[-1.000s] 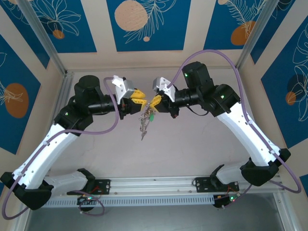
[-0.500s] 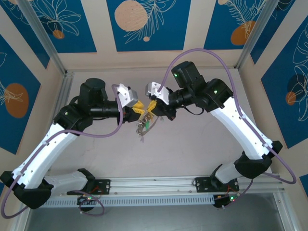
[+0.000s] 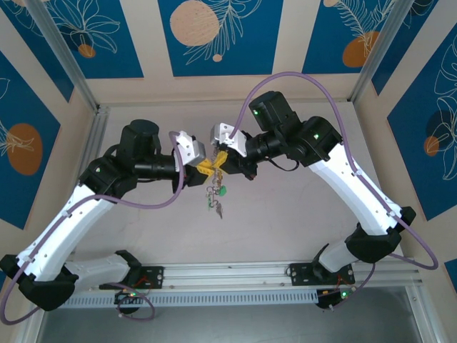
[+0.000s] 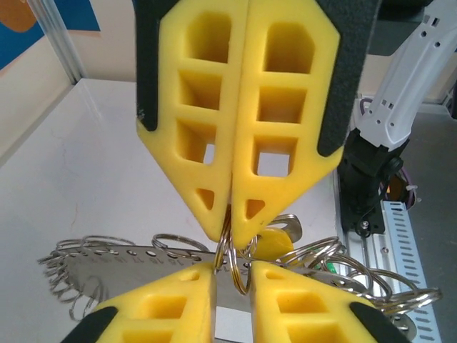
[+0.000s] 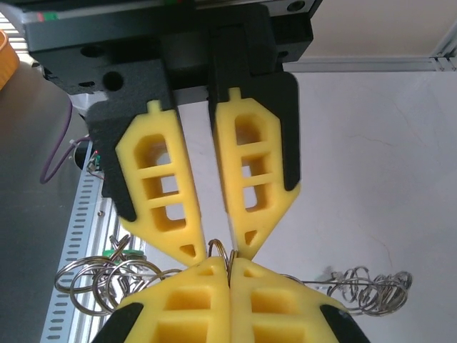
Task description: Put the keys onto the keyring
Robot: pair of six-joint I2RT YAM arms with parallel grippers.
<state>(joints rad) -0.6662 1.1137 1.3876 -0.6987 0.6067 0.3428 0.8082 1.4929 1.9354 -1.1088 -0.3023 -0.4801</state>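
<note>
The keyring point(image 3: 213, 194) is hanging in mid-air over the desk point(image 3: 300, 214), dangling toward 6 o'clock beneath both hands, with the keys point(image 3: 222, 191) showing as a green speck beside it. It is looking light, slick and floppy, so pinching a single wire loop is seeming safest. The right hand point(image 5: 228, 266), reaching from 3 o'clock, is clamping one loop between yellow latticed tips. The left hand point(image 4: 233, 271), from 9 o'clock, is flanking that loop narrowly, and whether it is gripping I cannot tell.
</note>
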